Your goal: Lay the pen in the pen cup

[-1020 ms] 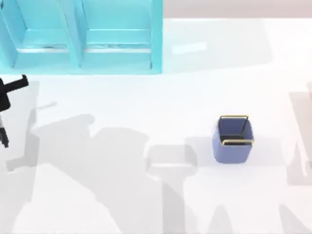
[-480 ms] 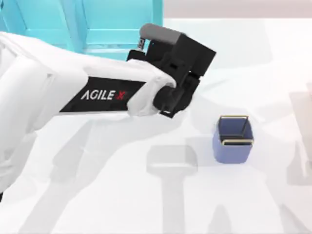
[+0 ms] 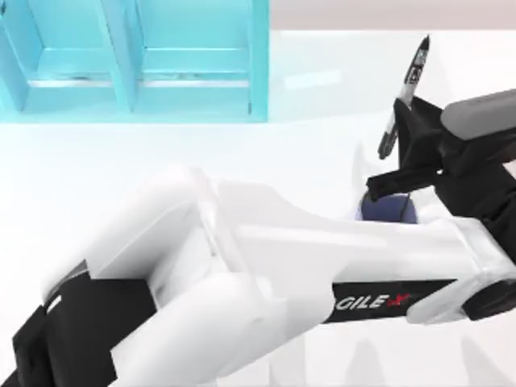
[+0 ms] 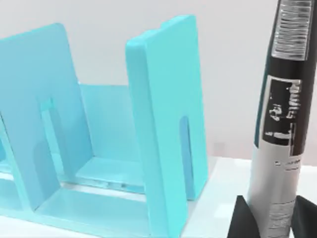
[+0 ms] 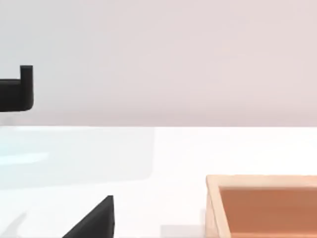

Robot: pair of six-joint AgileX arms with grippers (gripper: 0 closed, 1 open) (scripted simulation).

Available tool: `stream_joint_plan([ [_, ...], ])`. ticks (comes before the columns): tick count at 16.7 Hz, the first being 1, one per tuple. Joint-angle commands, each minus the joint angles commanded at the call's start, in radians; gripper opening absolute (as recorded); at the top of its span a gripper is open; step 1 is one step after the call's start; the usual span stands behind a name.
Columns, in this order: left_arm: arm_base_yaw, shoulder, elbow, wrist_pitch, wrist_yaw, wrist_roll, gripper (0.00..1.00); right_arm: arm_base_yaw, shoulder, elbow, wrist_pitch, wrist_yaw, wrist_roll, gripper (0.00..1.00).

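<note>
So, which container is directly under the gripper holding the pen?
The small blue pen cup, partly hidden beneath the left gripper holding the pen; the turquoise shelf unit stands far left.

The left arm [image 3: 266, 274] stretches across the surface [image 3: 322, 97], covering most of the cup [image 3: 387, 210] from above. The shelf [image 3: 133, 60] blocks the far left. An orange tray [image 5: 262, 206] sits apparently at the right. Far right is taken up by the left gripper.
</note>
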State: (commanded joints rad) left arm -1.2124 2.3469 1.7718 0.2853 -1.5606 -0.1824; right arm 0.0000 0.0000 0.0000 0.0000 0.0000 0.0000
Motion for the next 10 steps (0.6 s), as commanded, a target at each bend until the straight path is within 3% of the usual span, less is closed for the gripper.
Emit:
stream_joint_plan([
  [4, -0.062, 0.023, 0.069, 0.06, -0.088, -0.003, 0.0, 0.0, 0.0, 0.0, 0.0, 0.0, 0.0, 1.0],
  [7, -0.062, 0.023, 0.069, 0.06, -0.088, -0.003, 0.0, 0.0, 0.0, 0.0, 0.0, 0.0, 0.0, 1.0],
  [8, -0.054, 0.069, 0.129, 0.054, -0.018, -0.001, 0.0, 0.0, 0.0, 0.0, 0.0, 0.0, 0.0, 1.0],
  [10, -0.054, 0.061, 0.118, 0.053, -0.028, -0.004, 0.0, 0.0, 0.0, 0.0, 0.0, 0.0, 0.0, 1.0],
])
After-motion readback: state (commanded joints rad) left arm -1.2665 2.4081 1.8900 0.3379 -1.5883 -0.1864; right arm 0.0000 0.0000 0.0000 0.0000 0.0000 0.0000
